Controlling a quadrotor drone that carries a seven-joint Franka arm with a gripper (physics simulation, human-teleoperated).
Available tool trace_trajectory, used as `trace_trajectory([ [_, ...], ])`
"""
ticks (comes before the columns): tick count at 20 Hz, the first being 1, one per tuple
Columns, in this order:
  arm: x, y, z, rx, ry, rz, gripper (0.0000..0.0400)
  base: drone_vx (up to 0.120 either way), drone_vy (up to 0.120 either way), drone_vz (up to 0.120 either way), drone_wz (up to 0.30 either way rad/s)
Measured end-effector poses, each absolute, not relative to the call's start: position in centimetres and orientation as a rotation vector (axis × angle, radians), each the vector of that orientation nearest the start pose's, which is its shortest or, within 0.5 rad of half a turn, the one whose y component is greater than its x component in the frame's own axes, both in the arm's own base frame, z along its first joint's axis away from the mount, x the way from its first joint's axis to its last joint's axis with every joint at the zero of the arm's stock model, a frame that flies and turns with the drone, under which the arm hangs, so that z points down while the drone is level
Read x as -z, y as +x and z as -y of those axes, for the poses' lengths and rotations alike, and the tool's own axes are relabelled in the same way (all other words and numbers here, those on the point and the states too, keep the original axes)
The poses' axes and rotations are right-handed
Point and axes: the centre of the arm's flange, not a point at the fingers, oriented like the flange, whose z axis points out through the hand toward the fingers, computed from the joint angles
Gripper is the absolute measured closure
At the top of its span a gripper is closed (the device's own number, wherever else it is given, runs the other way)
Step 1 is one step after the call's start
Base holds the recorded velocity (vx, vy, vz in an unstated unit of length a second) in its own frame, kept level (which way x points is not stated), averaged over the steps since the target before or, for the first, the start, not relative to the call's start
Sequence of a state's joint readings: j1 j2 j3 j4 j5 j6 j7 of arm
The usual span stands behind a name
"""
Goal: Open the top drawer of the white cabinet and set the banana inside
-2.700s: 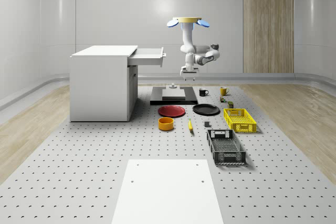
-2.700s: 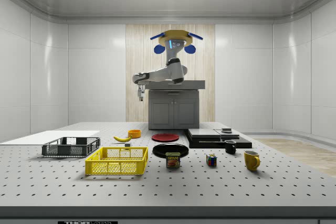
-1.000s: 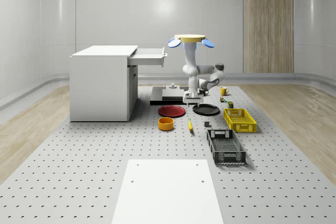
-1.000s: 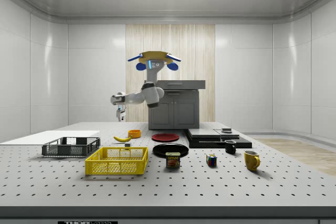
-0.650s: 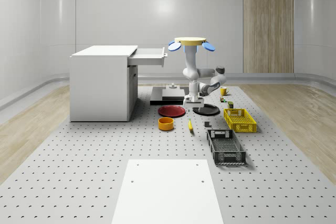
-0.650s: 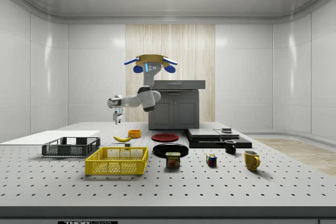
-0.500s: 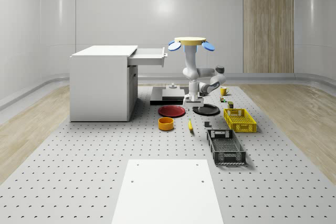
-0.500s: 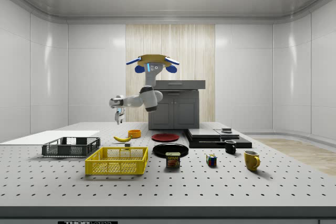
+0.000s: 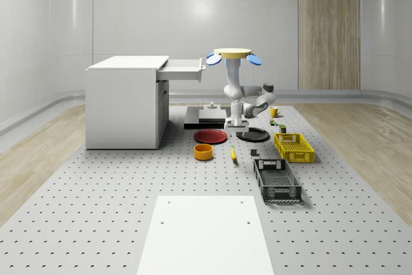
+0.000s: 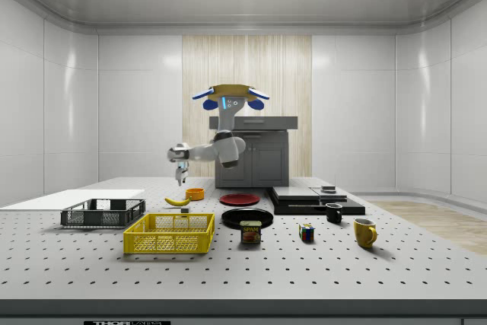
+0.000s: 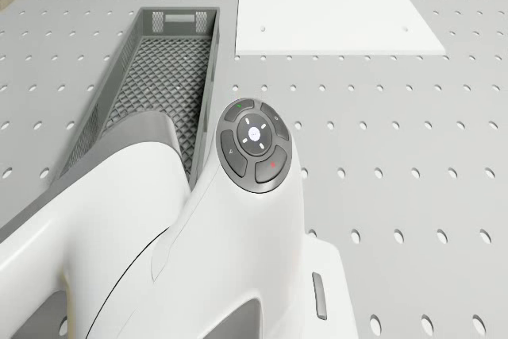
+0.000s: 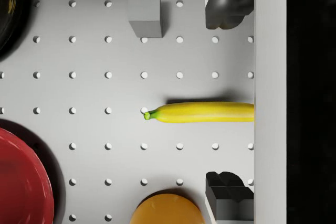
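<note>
The yellow banana (image 12: 202,112) lies flat on the perforated table, between the red plate and the small grey block; it is also visible in the whole-scene view (image 9: 233,153) and the side view (image 10: 177,201). My gripper (image 12: 226,102) hangs above it, pointing down, open, with one fingertip (image 12: 224,1) on each side of the banana and well clear of it. In the side view the gripper (image 10: 181,174) is a short way above the fruit. The drone (image 9: 234,53) hovers over the plates. The white cabinet (image 9: 125,101) has its top drawer (image 9: 182,69) pulled out.
Around the banana are a red plate (image 9: 211,136), an orange bowl (image 9: 203,152), a black plate (image 9: 252,134) and a small grey block (image 12: 145,6). A yellow basket (image 9: 293,147) and dark crate (image 9: 276,180) lie on the whole-scene view's right. A white panel (image 9: 206,233) lies at the front.
The drone has left the drawer, dropped lower and come over the plates. Over the last half second the arm barely moved, keeping the gripper over the banana.
</note>
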State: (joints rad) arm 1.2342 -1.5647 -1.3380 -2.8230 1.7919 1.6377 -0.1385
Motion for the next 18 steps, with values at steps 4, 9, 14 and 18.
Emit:
trace_trajectory([
  [4,-50.5,31.9,-0.2,-0.785,-0.002,0.001,0.0000,0.110,0.000,-0.010,0.000],
  [9,-50.5,31.9,-0.8,-0.785,-0.002,0.001,0.0000,0.024,0.000,0.000,0.000],
  [14,-50.9,31.9,-2.1,-0.785,-0.002,0.001,0.0000,0.000,0.000,0.000,0.000],
  [18,-52.4,31.9,-2.6,-0.785,-0.002,0.001,0.0000,0.000,0.000,0.000,0.000],
])
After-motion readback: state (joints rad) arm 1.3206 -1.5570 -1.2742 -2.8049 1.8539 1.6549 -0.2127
